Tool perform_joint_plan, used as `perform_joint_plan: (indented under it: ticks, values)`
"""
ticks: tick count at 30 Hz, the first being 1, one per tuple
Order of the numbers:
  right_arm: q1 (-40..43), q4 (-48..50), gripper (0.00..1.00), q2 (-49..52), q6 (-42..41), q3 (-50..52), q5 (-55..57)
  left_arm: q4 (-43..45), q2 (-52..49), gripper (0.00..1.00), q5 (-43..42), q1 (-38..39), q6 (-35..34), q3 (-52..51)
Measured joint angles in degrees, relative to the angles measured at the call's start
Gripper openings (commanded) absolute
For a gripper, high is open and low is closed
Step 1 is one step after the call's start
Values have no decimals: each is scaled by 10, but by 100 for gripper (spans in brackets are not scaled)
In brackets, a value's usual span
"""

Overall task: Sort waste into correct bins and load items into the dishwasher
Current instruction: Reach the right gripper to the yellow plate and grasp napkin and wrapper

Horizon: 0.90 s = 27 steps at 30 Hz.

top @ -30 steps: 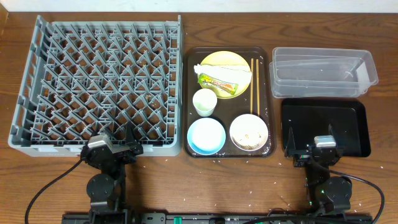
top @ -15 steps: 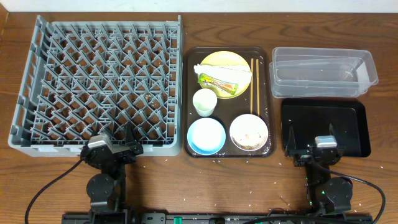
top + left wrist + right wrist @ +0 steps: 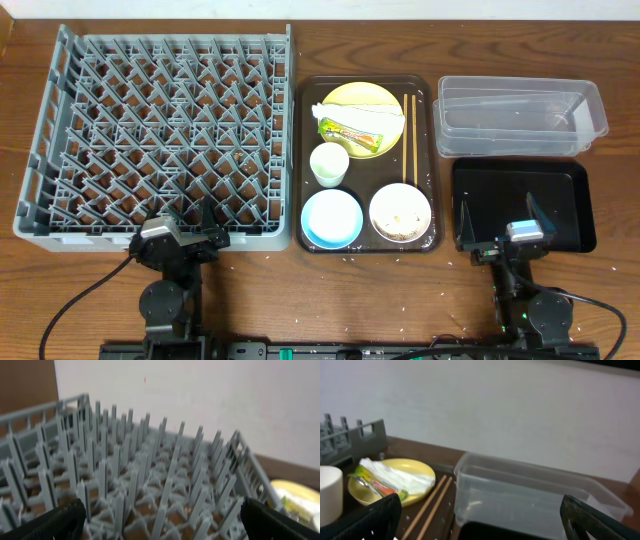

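Both claws stand spread wide and hold nothing. The left claw (image 3: 186, 225) hangs at the near edge of the grey rack (image 3: 150, 130). The right claw (image 3: 498, 222) hangs over the near edge of the black tray (image 3: 560, 195).

The waste lies on the brown serving tray (image 3: 305, 150) between them, well apart from either claw. The green-and-yellow wrapper (image 3: 352, 131) and the crumpled paper (image 3: 375, 122) rest on the yellow plate (image 3: 345, 98), at about ten o'clock from the right claw and two o'clock from the left. The clear tub (image 3: 520, 118) sits at twelve o'clock from the right claw, just beyond the black tray.

We judge the wrapper light, thin and slippery, so we would pinch it across its narrow middle. The paper looks soft and should crush into a firm hold anywhere. The food scraps sit loose in the white bowl (image 3: 400, 211), at about nine o'clock from the right claw. They are too fine to pinch, so we would grip the bowl's rim and tip it.

The plate, cup (image 3: 329, 163) and blue bowl (image 3: 331, 217) look stiff, smooth and breakable, best taken by the rim. The chopsticks (image 3: 408, 135) are thin and may roll.
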<state>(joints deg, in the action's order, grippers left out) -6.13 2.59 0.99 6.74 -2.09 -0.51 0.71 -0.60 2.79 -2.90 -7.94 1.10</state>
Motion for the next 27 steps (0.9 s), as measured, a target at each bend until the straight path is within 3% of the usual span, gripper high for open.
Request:
perform_joint_plan:
  ticks: [7, 11, 15, 27]
  values:
    - [0, -11, 99, 69, 0, -90, -25, 32, 0, 100, 2, 0, 0, 3]
    - [0, -13, 99, 167, 0, -159, -61, 34, 0, 100, 2, 0, 0, 14]
    - [0, -31, 99, 334, 0, -295, -136, 18, 0, 100, 2, 0, 0, 18]
    - [0, -386, 99, 783, 57, -827, -314, -77, 0, 100, 2, 0, 0, 25]
